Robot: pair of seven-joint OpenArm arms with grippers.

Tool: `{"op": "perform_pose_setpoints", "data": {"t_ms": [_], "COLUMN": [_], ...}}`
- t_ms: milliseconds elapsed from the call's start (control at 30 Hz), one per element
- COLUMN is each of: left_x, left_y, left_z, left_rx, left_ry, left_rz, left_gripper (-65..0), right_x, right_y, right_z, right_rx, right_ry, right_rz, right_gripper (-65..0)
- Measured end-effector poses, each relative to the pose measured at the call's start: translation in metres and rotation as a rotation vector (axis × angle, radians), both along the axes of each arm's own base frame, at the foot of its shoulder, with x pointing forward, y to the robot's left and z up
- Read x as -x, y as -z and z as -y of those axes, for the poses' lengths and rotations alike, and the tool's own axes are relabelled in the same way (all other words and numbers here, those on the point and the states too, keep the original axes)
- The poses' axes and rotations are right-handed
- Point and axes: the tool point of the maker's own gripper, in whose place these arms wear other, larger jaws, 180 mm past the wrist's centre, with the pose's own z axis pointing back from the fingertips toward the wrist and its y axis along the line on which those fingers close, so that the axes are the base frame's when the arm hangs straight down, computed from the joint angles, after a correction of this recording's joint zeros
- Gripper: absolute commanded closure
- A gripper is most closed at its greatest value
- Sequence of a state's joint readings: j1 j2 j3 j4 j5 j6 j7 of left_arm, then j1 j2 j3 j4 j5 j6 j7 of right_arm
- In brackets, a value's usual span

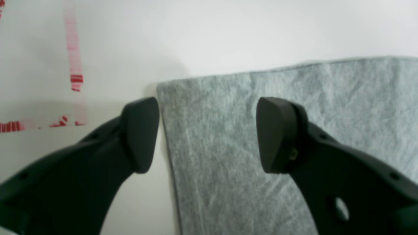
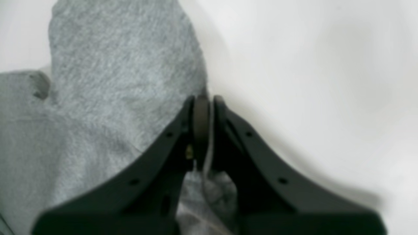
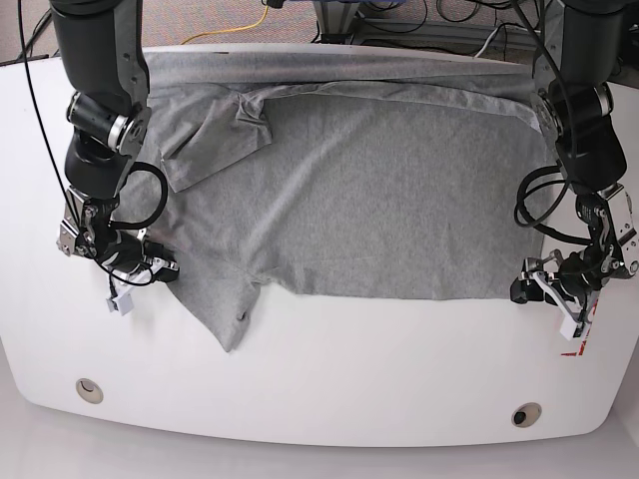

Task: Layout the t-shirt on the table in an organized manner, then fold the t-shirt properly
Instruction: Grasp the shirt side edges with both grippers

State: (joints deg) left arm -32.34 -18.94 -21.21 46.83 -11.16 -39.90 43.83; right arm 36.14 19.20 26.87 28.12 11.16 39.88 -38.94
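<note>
The t-shirt (image 3: 359, 190) lies spread on the white desk (image 3: 329, 399), its long axis running across between the two arms, with one part folded over near the far edge. The right pincer (image 2: 202, 111) is clenched on the cloth at one side edge. The left pincer (image 1: 207, 133) stands released, straddling the opposite corner, with red tape (image 1: 74, 65) just beside it. Bare desk remains in front for pulling the t-shirt flat.
</note>
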Motion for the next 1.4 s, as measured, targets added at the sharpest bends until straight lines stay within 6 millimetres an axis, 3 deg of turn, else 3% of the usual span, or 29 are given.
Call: {"op": "perform_pose_setpoints", "data": {"t_ms": [300, 600, 833, 1133, 1400], "left_x": [-0.014, -0.033, -0.027, -0.021, 0.001], "left_y": [0.006, 0.009, 0.022, 0.02, 0.047], "left_z": [0.007, 0.013, 0.002, -0.022, -0.022], "left_rx": [0.075, 0.161, 0.068, 0.019, -0.019], "left_ry": [-0.055, -0.146, -0.155, -0.188, -0.165], "left_rz": [0.0, 0.012, -0.039, -0.046, -0.107], "left_gripper": [-50.4, -50.6, -50.6, -50.6, -50.6], "right_x": [-0.001, -0.001, -0.002, -0.002, -0.002], "right_y": [0.001, 0.001, 0.001, 0.001, 0.001], "right_z": [-0.006, -0.006, -0.008, -0.008, -0.008], "right_rx": [-0.006, -0.006, -0.008, -0.008, -0.012], "right_ry": [-0.005, -0.006, -0.007, -0.007, -0.005], "right_rz": [0.004, 0.004, 0.004, 0.004, 0.006], "right_gripper": [-2.4, -2.4, -2.4, -2.4, -2.4]}}
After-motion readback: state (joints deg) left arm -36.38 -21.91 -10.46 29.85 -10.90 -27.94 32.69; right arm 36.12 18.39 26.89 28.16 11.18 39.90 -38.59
